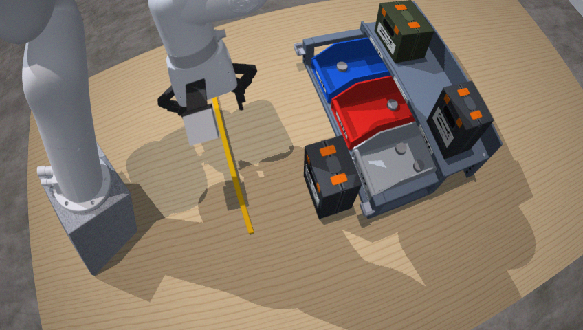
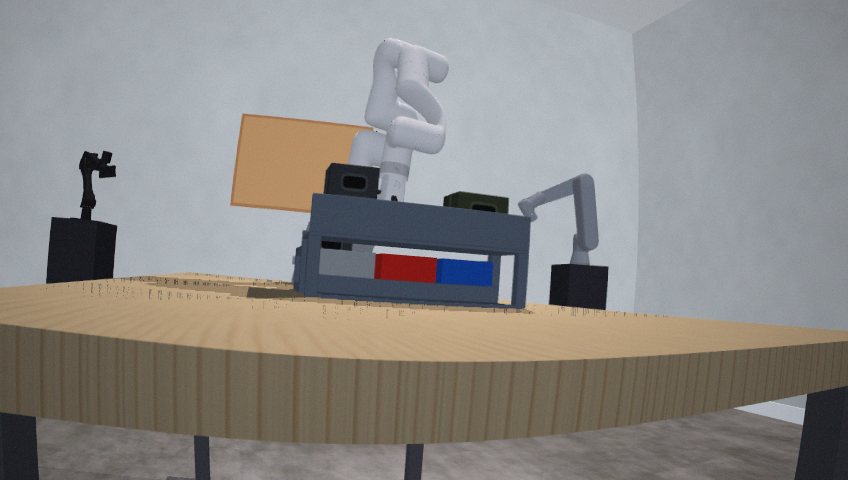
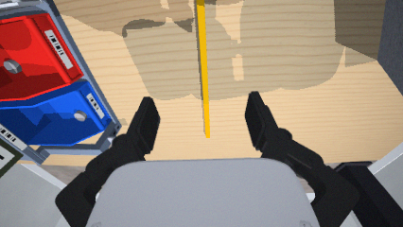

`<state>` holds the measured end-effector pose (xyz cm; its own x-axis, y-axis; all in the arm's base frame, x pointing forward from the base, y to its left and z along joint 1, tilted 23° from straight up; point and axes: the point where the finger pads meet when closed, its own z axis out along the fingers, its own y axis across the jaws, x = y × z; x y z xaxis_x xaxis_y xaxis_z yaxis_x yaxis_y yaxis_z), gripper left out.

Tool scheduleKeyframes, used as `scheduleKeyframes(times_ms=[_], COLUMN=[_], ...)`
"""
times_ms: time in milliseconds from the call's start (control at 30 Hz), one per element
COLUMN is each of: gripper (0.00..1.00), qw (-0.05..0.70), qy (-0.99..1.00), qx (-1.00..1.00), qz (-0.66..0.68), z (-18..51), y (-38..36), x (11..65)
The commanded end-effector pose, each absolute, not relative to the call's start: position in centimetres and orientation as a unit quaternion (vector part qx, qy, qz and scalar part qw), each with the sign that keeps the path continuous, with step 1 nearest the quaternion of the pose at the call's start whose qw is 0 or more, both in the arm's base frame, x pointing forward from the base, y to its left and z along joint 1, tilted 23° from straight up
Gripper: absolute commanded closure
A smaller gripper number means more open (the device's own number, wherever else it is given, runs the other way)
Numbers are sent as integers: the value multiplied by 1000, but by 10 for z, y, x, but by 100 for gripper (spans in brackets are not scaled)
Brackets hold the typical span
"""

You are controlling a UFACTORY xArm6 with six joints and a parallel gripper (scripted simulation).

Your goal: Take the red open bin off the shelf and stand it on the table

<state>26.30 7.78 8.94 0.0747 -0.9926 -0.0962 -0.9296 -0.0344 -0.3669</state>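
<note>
Red open bin sat in the lower level of the grey shelf, between a blue bin and a grey bin, its open front facing the arm side of the wooden counter. The hand hovered above the counter, well apart from the shelf, with both black fingers spread to their full width and nothing between them or touching them. A thin yellow strip lay flat on the counter, and in the wrist view its end fell between the spread fingers, below them. The red bin contained one small grey round part; the blue bin contained one similar part; the grey bin contained two. All three bins had sloped, cut-down fronts with label strips on the front lip. A dark green closed box and a black closed box, each with orange latches, stood on the shelf's top board. A second black box with orange latches stood on the counter just beside the grey bin's end of the shelf. The counter surface showed a wavy wood grain.
</note>
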Motion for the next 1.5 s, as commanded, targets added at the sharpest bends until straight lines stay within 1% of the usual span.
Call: scheduleKeyframes(times_ms=[0,433,467,600,1000,1167,1467], gripper=[0,0,0,0,0,0,0], qw=[188,193,177,193,193,194,194], qy=[666,664,670,664,664,664,664], qx=[-719,-721,-718,-721,-721,-720,-720], qz=[-58,-49,-64,-49,-49,-53,-53], z=[89,89,89,88,88,103,103], y=[77,77,78,77,77,71,71], x=[263,263,264,263,263,311,311])
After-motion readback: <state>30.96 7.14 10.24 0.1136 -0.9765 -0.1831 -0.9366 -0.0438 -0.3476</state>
